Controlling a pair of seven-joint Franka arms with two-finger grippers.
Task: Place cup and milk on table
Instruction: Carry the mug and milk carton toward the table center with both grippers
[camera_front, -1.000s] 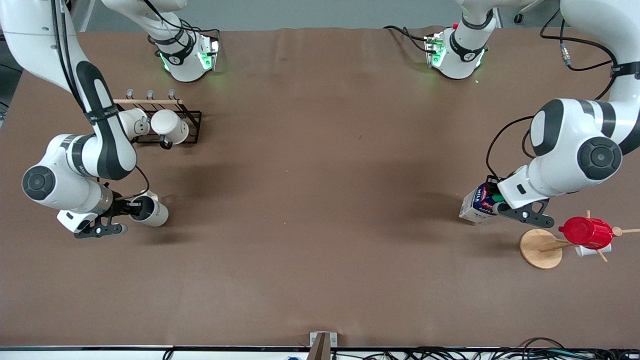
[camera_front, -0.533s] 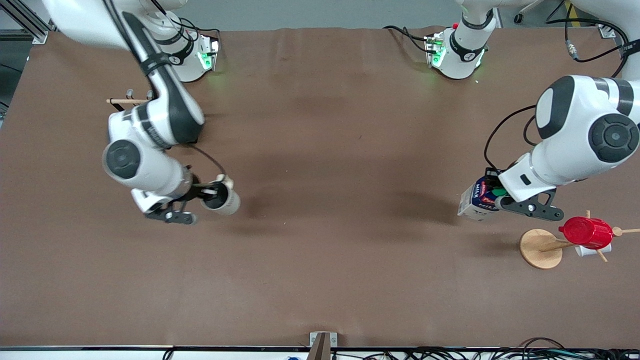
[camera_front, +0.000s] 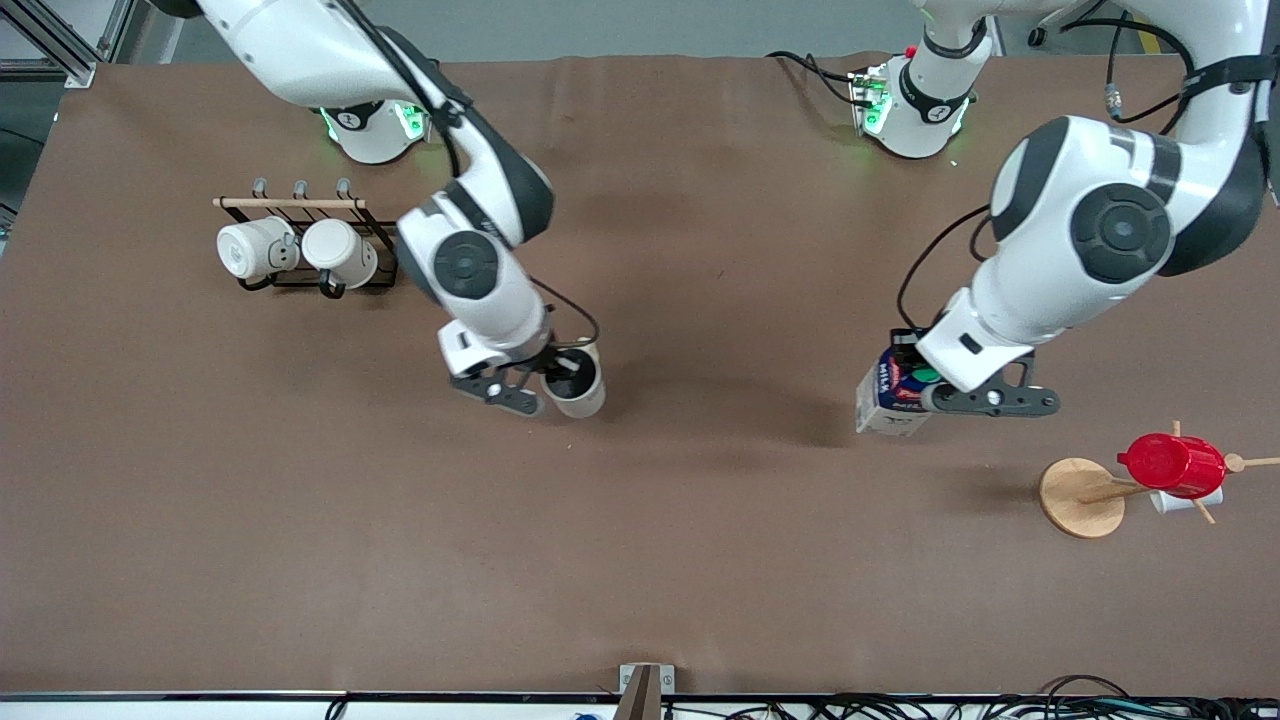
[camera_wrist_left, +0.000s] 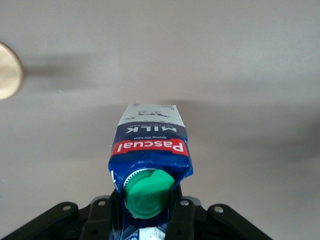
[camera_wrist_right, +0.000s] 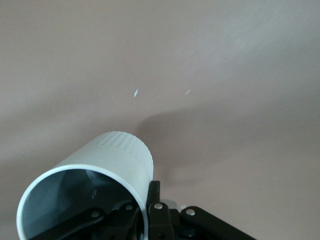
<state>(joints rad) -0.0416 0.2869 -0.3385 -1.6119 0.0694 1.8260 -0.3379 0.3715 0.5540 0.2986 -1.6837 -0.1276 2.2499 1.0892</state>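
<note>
My right gripper (camera_front: 553, 375) is shut on the rim of the beige cup (camera_front: 577, 389) and holds it above the brown table (camera_front: 700, 560), over its middle. In the right wrist view the cup (camera_wrist_right: 95, 175) shows its grey inside, with one finger inside the rim and one outside. My left gripper (camera_front: 915, 385) is shut on the blue top of the milk carton (camera_front: 890, 398), held above the table toward the left arm's end. The left wrist view shows the milk carton (camera_wrist_left: 149, 150) with its green cap and red label band between the jaws.
A black wire rack (camera_front: 300, 235) with two white mugs stands toward the right arm's end. A round wooden disc stand (camera_front: 1082, 497) with pegs carries a red cup (camera_front: 1172, 465) toward the left arm's end. The round disc also shows in the left wrist view (camera_wrist_left: 9, 77).
My right gripper has carried the cup from the right arm's end toward the table's middle. My left gripper has carried the milk toward the middle, away from the wooden stand.
</note>
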